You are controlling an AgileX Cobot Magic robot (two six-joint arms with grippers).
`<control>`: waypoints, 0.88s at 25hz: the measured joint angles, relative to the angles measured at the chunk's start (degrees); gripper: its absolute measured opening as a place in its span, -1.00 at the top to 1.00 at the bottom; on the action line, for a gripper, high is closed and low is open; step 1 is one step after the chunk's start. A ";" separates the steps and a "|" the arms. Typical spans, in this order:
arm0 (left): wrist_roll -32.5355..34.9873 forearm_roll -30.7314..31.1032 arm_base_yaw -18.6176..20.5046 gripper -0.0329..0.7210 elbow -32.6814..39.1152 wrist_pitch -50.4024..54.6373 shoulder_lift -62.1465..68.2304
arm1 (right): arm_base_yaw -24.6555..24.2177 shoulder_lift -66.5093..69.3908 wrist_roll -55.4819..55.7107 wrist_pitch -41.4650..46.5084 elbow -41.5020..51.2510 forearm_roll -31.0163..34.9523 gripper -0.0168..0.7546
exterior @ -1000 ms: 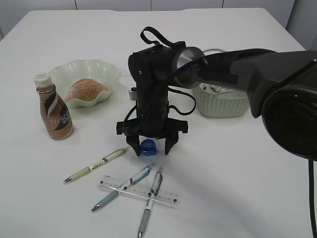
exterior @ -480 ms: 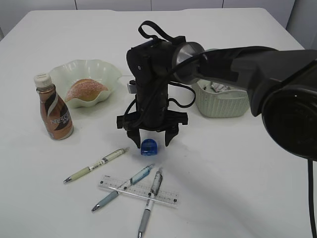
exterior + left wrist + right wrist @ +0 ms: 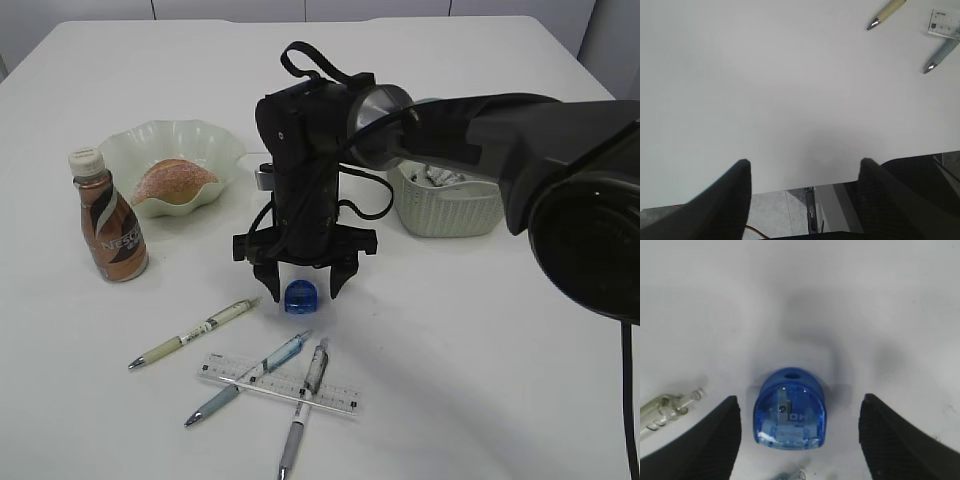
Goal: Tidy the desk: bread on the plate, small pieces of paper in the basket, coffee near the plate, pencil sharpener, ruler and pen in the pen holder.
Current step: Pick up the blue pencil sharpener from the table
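Right wrist view: pencil sharpener [image 3: 790,408] centred between wide-open fingers [image 3: 710,440], untouched
Right gripper [image 3: 301,283]: directly above sharpener, empty, nearer arm
Left gripper [image 3: 802,200]: open, empty, near desk [image 3: 765,90] edge

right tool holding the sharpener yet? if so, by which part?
Nothing held. The right tool is open, straddling the blue sharpener on the desk, fingers clear of both its sides. Left tool is open and empty too.
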 joint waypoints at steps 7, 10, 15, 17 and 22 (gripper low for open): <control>0.00 0.00 0.00 -0.38 0.00 0.00 0.00 | 0.00 0.00 -1.70 0.00 0.00 0.26 -0.44; 0.00 0.00 0.00 -0.38 0.00 0.00 0.00 | 0.00 0.00 -2.11 0.13 0.00 0.30 -0.44; 0.00 0.00 0.00 -0.38 0.00 0.00 0.00 | 0.00 0.00 -2.34 0.48 0.00 0.91 -0.44; 0.00 0.00 0.00 -0.38 0.00 0.00 0.00 | 0.00 0.00 -2.34 0.62 0.00 0.91 -0.44; 0.00 0.00 0.00 -0.38 0.00 0.00 0.00 | 0.00 0.15 -2.34 0.79 0.00 1.22 -0.44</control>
